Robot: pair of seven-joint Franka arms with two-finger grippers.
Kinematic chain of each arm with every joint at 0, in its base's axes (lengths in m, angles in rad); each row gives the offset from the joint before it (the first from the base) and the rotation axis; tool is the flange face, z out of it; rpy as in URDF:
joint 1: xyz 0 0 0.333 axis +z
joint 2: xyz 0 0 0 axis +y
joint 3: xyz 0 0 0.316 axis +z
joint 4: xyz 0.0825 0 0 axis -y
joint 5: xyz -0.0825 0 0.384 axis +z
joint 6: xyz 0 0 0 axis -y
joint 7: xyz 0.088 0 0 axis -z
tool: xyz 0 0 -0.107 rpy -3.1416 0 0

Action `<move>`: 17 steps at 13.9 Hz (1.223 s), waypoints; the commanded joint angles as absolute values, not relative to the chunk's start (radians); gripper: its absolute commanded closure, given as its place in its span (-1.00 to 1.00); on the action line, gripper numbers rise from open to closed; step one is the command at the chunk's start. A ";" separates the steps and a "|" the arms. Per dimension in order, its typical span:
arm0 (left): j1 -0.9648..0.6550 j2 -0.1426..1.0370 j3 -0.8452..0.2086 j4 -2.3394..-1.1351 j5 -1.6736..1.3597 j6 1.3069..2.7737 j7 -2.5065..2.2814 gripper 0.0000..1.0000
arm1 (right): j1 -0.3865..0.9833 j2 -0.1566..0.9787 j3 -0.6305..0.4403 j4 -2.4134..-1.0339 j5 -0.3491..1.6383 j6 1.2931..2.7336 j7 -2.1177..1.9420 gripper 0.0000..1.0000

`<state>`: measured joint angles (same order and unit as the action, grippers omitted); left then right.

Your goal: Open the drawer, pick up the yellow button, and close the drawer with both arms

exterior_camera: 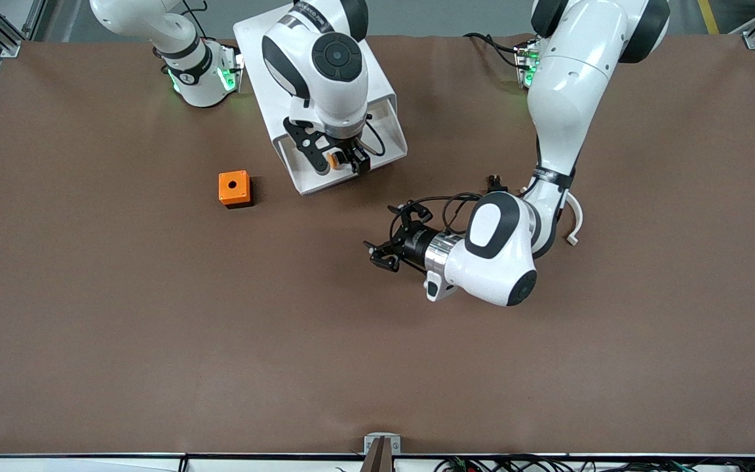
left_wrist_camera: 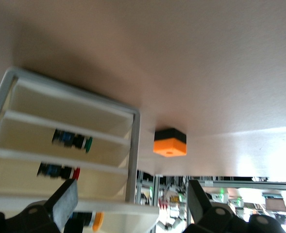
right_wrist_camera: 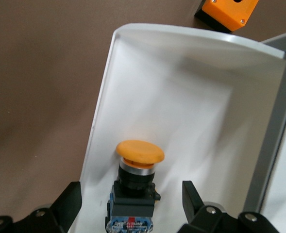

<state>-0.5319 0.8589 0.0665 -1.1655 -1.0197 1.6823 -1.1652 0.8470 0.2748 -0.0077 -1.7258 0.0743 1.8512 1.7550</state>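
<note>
The white cabinet stands near the robots' bases, and its uppermost drawer is pulled out toward the front camera. In the drawer lies the button, with its orange-yellow cap on a dark body. My right gripper is down in the drawer, open, one finger on each side of the button's body with a gap on both sides. From the front view the right gripper shows the orange cap between its fingers. My left gripper moves open and empty well above the table, facing the cabinet's drawer fronts.
An orange cube with a hole sits on the brown table beside the drawer, toward the right arm's end. The left wrist view shows lower drawers holding a green-capped button and a red-capped one.
</note>
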 commanded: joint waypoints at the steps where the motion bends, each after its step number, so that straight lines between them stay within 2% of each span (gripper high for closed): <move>1: -0.557 0.822 0.086 -1.169 -0.947 1.718 -1.089 -1.00 | 0.874 0.278 -0.017 -1.727 0.057 1.856 1.796 -0.79; 3: -0.560 0.793 0.086 -1.170 -0.899 1.762 -1.046 -1.00 | 0.880 0.279 -0.017 -1.727 0.057 1.856 1.796 -0.66; 6: -0.590 0.743 0.087 -1.173 -0.778 1.772 -1.011 -1.00 | 0.896 0.291 -0.017 -1.727 0.057 1.858 1.805 -0.66; 9: -0.626 0.716 0.086 -1.175 -0.661 1.802 -0.986 -1.00 | 0.897 0.295 -0.017 -1.726 0.058 1.859 1.801 -0.31; 11: -0.661 0.703 0.086 -1.177 -0.522 1.885 -0.982 -1.00 | 0.893 0.295 -0.017 -1.723 0.060 1.868 1.793 0.65; 12: -0.673 0.703 0.081 -1.178 -0.465 1.931 -0.980 -1.00 | 0.891 0.295 -0.017 -1.720 0.060 1.868 1.799 1.00; 15: -0.695 0.710 0.080 -1.181 -0.425 2.012 -0.980 -1.00 | 0.856 0.293 -0.021 -1.677 0.064 1.829 1.783 1.00; 17: -0.704 0.710 0.081 -1.181 -0.391 2.025 -0.982 -1.00 | 0.813 0.291 -0.023 -1.603 0.072 1.711 1.693 1.00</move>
<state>-0.6914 0.7266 0.0690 -1.1596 -0.4282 2.0022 -1.0013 0.8602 0.2937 -0.0272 -1.6813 0.0716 1.8091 1.7582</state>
